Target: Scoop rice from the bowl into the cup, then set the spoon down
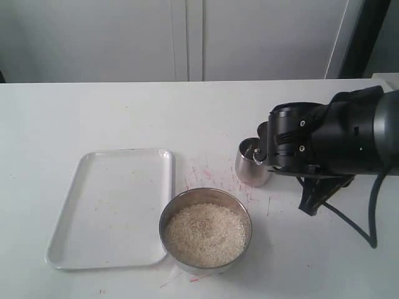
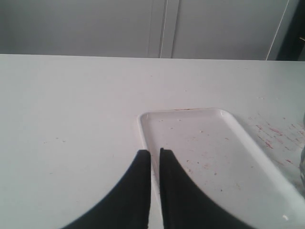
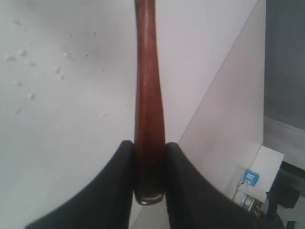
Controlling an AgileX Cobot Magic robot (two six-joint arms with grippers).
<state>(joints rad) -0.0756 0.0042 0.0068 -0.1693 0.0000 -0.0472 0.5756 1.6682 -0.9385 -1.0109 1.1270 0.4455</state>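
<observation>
The steel bowl (image 1: pixel 240 212) stands at the front middle of the table, heaped with white rice (image 1: pixel 204 234). Just behind it to the right is the small steel cup (image 1: pixel 249 167), partly covered by my right arm (image 1: pixel 336 134). In the right wrist view my right gripper (image 3: pixel 149 148) is shut on the end of the reddish-brown spoon handle (image 3: pixel 148 86); the spoon's bowl is out of view. In the exterior view the spoon is hidden. My left gripper (image 2: pixel 155 153) is held well above the table, short of the tray, its jaws nearly touching with nothing between them.
A white rectangular tray (image 1: pixel 112 205) lies left of the bowl, also seen as the tray (image 2: pixel 214 143) in the left wrist view. A few loose grains (image 3: pixel 19 55) lie on the table. The table edge (image 3: pixel 217 90) runs close by the spoon handle.
</observation>
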